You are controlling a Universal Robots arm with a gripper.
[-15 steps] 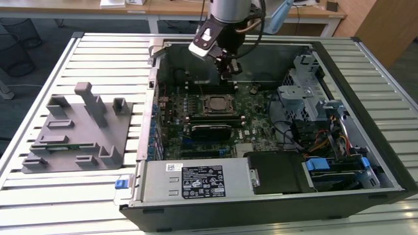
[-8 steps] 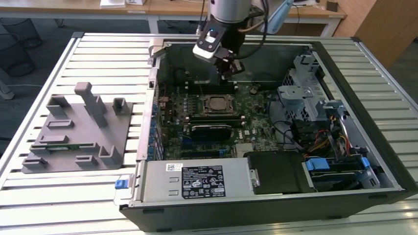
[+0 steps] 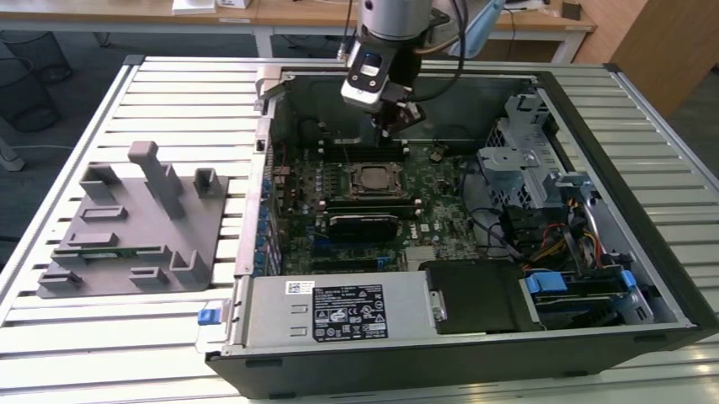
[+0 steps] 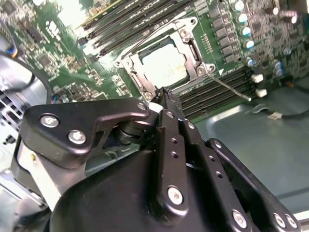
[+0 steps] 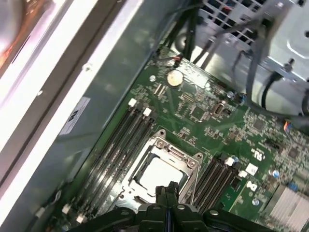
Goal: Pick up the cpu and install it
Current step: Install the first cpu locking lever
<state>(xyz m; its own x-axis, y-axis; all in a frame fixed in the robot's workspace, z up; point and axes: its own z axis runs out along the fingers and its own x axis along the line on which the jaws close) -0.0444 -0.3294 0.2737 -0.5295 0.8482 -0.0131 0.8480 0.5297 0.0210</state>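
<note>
We judged the task nearly finished at this moment. The cpu (image 4: 161, 65) lay flat inside the socket (image 4: 190, 29) on the motherboard (image 5: 203, 125), with the metal frame standing around it and the thin lever (image 4: 229, 87) sticking out to one side, apparently not yet latched, though we could not be sure of that. So the picking and placing looked done; what seemed left was to secure the frame and clear the arm from the computer case (image 3: 641, 202).

The gripper (image 4: 166, 94) hung just above the socket's edge, apart from the chip as far as we could tell. In both wrist views its jaws met in a single dark seam, pressed together with nothing between them.

The cpu showed as a small square with a pale, silvery top that caught the light, sitting level and square to the frame, with rows of dark memory slots (image 5: 116, 140) on either side. In the exterior view it appeared as a small light patch (image 3: 372, 180) in the middle of the board, directly below the arm's wrist.

On the exterior view's left, a grey fixture tray (image 3: 124, 227) rested on the slatted table (image 3: 67, 328), well apart from the case.
</note>
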